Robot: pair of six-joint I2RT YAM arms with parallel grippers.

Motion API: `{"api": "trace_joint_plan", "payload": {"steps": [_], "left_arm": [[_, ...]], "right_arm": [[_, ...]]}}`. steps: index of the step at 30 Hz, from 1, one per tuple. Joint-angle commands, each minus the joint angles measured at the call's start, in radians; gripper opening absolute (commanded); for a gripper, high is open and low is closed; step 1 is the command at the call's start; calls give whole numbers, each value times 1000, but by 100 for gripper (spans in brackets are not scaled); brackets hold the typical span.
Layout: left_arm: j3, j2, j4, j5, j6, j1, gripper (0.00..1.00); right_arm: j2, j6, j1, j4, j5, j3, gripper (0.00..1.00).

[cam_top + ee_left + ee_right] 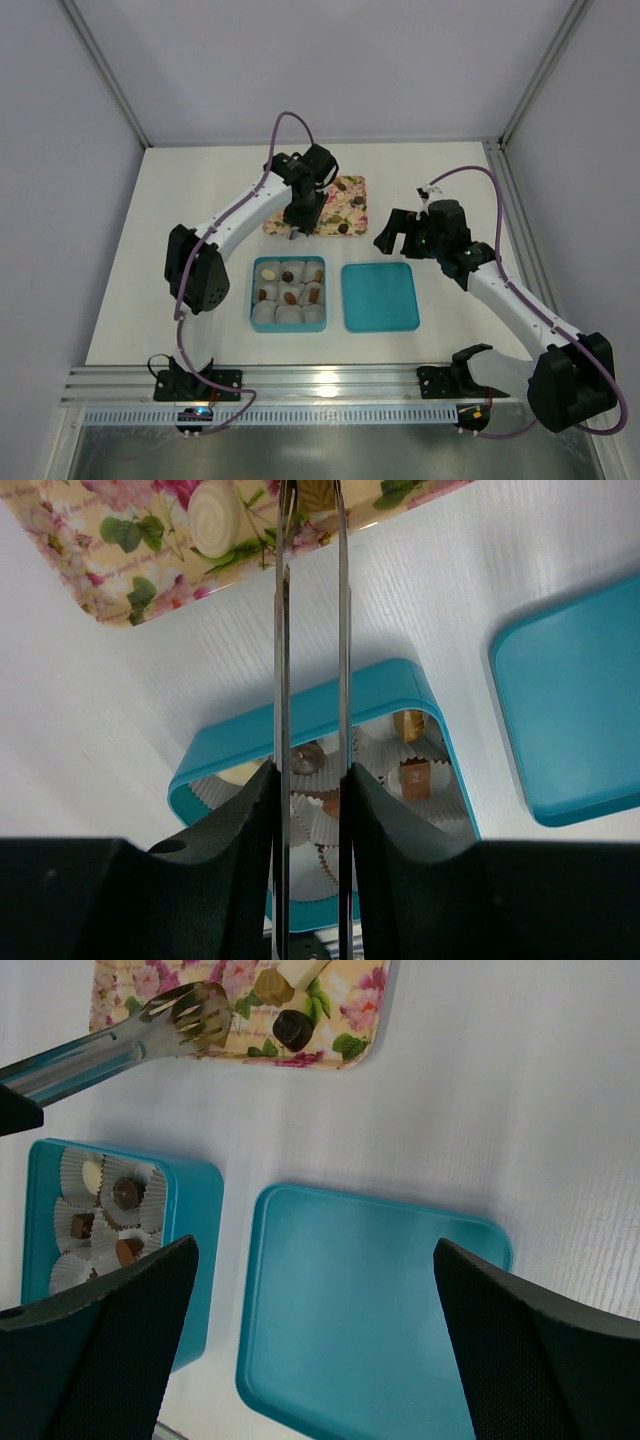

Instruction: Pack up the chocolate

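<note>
White table (190,200) is all around. At the upper left of the right wrist view we see the tongs (110,1048) reaching over the pink flower tray (125,990), where loose chocolate (292,1028) lies. The left gripper (312,780) is squeezed tight on the tongs, but we cannot tell if their tips hold a piece.

Lower down, the blue box (195,1210) has more pieces in paper cups (75,1175). Its lid (370,1300) lies just to the right, and the right gripper (315,1260) hangs wide open with nothing in it.

We think a piece could slip and roll onto the table if the tongs pinch it off-centre, or the tips could knock the cups crooked.
</note>
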Motion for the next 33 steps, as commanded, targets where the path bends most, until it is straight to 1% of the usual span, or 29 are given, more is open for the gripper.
{"api": "trace_joint_plan", "payload": {"steps": [1, 11, 24, 30, 33], "left_arm": [[75, 17, -21, -34, 18, -3, 32], [180, 63, -37, -61, 6, 4, 31], [184, 92, -43, -52, 8, 14, 33], [180, 94, -43, -52, 11, 14, 39], [181, 89, -44, -58, 12, 14, 40]], "right_arm": [[-16, 3, 3, 38, 2, 8, 100], [-14, 0, 3, 34, 5, 11, 100], [-11, -4, 3, 34, 7, 14, 100], [-10, -3, 3, 34, 5, 17, 100], [-10, -4, 3, 33, 5, 17, 100]]}}
